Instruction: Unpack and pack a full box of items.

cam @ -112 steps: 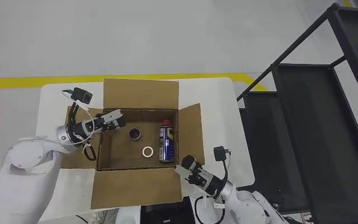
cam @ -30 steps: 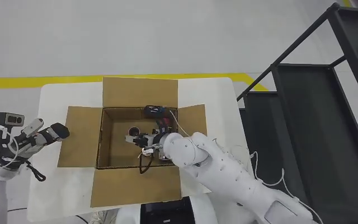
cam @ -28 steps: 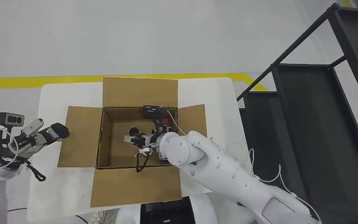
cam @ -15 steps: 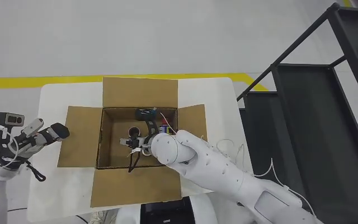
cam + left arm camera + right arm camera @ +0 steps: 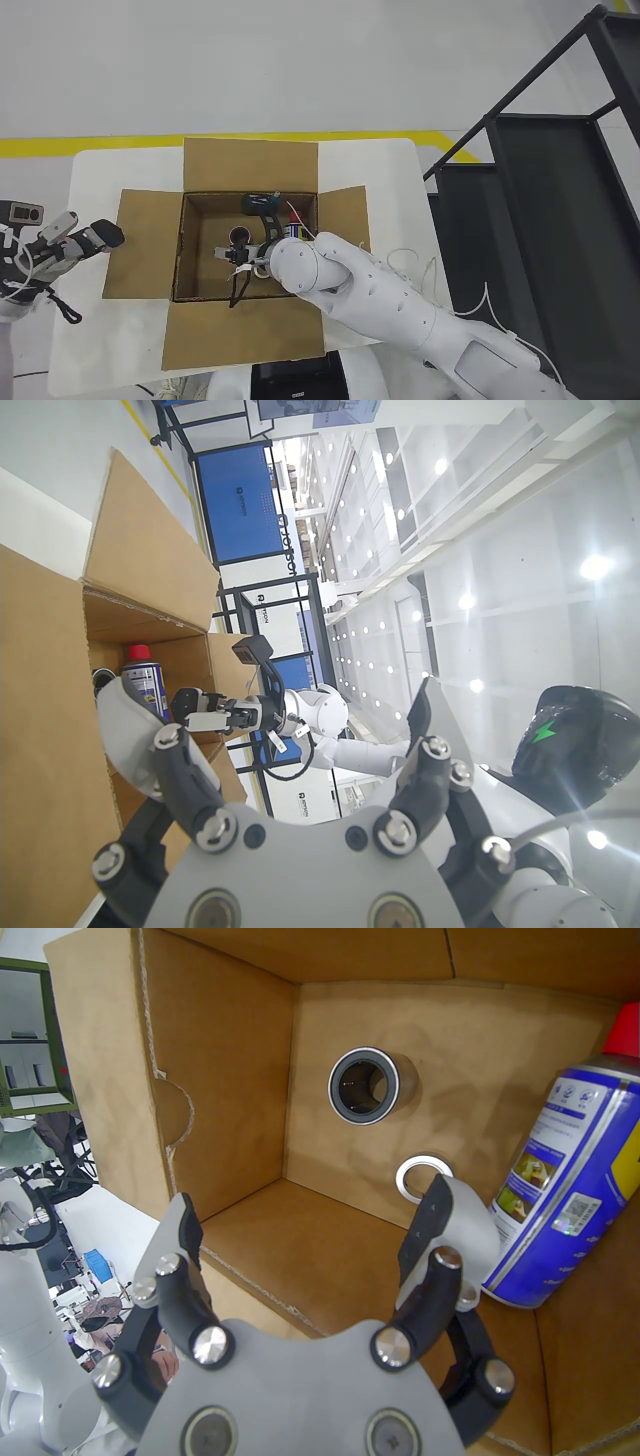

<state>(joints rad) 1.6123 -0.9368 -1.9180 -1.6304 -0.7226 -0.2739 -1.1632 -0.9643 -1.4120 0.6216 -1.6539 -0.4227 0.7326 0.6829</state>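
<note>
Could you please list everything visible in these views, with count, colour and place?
cardboard box: one, brown, flaps open, on the table
spray can: one, blue with red cap, inside the box beside the ring
metal cylinder: one, silver with dark bore, on the box floor
flat ring: one, silver, on the box floor
table: one, white, under the box
floor line: one, yellow, behind the table
rack: one, dark, beside the table
left gripper: one, jaws open, empty, outside the box
right gripper: one, jaws open, empty, inside the box
</note>
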